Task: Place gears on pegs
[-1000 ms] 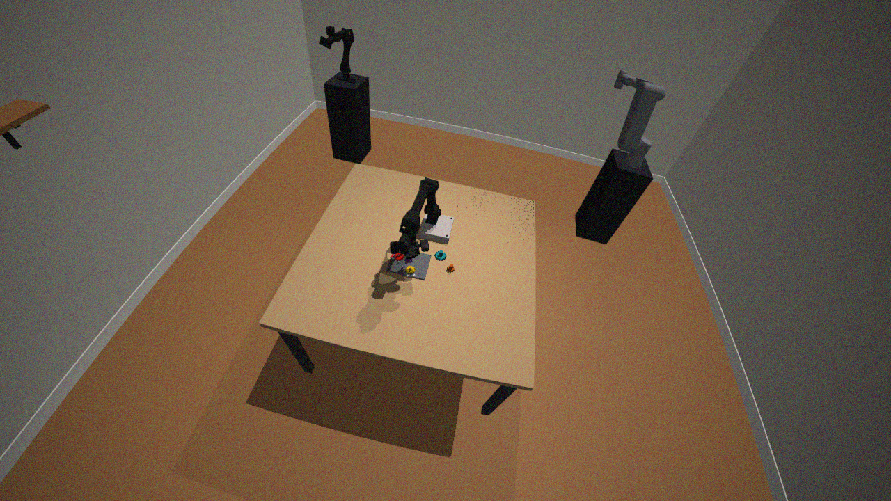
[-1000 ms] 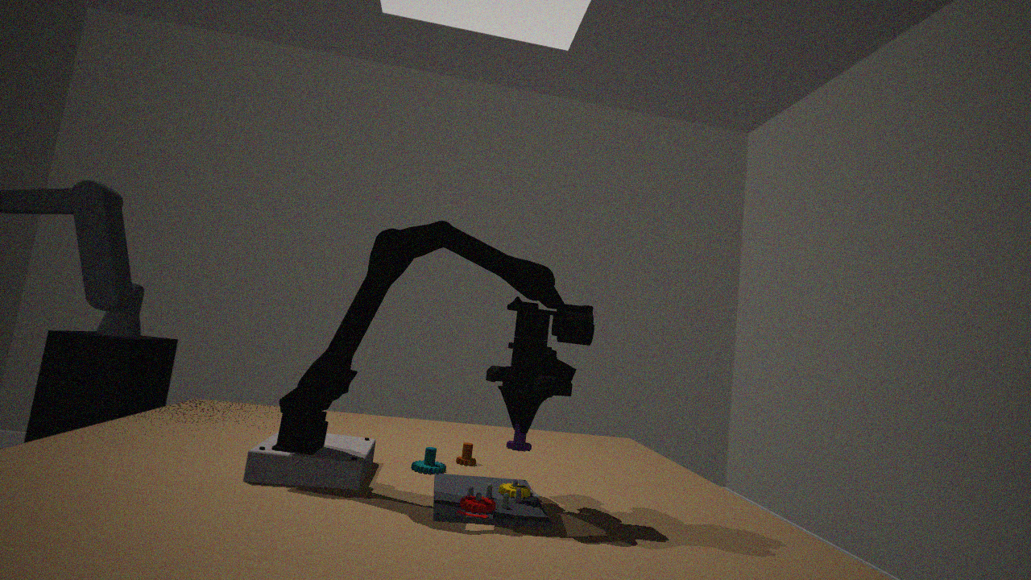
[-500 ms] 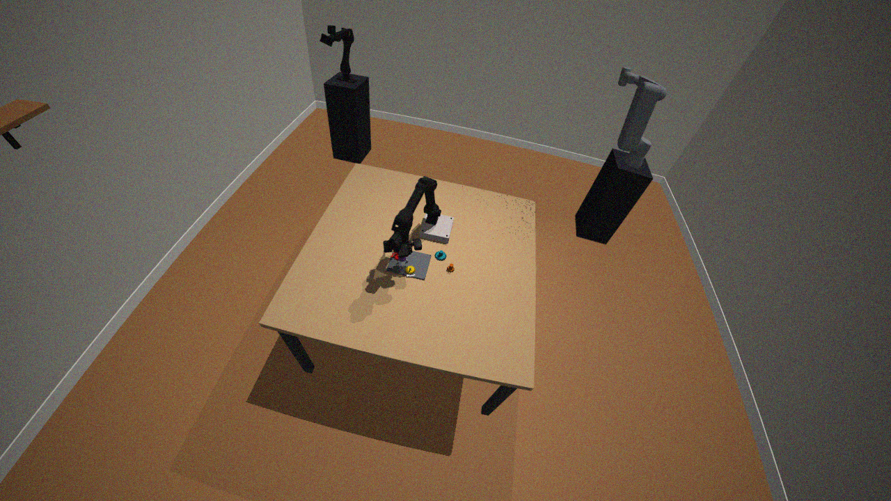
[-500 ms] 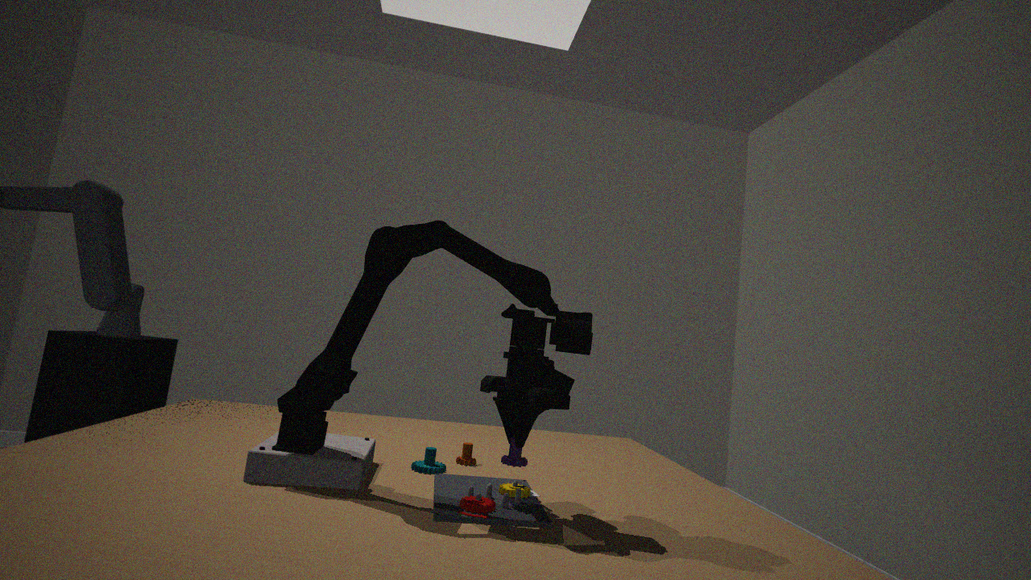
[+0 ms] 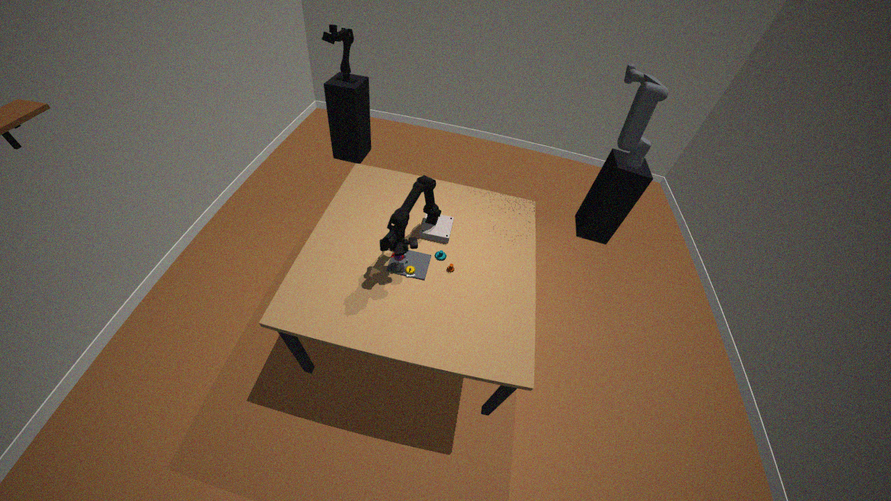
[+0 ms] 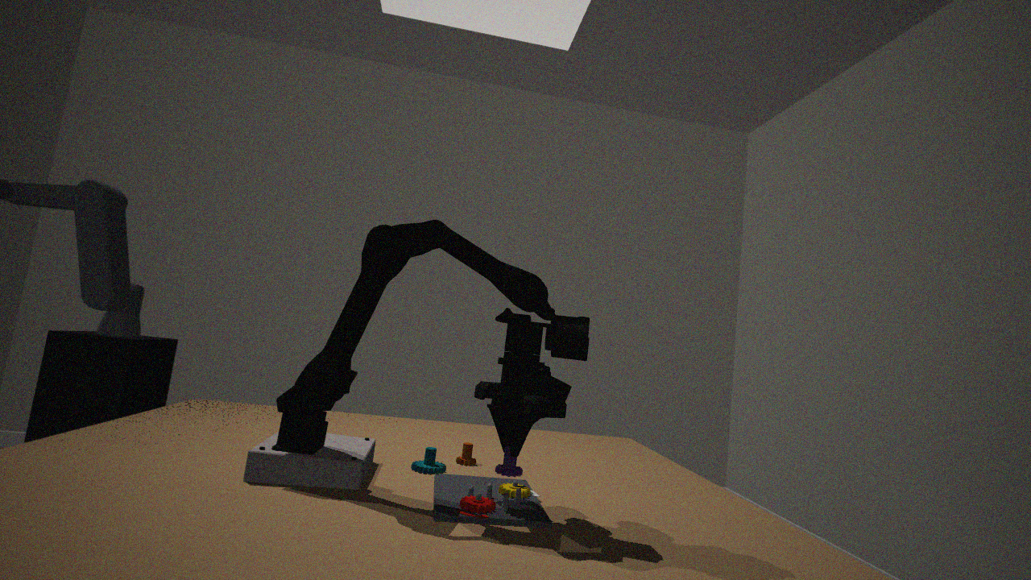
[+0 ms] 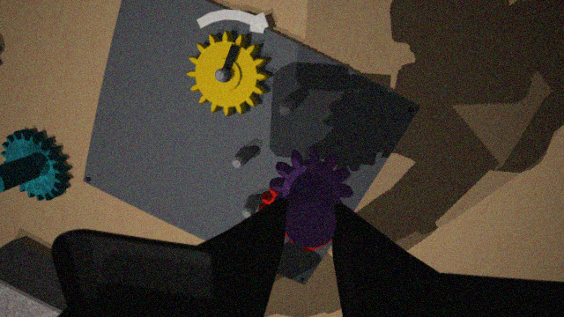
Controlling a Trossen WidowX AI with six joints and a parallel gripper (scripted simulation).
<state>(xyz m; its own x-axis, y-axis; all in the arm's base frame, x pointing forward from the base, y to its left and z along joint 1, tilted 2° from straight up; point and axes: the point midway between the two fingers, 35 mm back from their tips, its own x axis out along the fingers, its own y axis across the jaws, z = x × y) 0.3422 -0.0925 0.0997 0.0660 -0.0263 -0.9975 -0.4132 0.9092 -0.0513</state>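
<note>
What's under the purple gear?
Under the purple gear, bits of the red gear peek out, with grey board around. I can't tell whether a peg is hidden there too.
</note>
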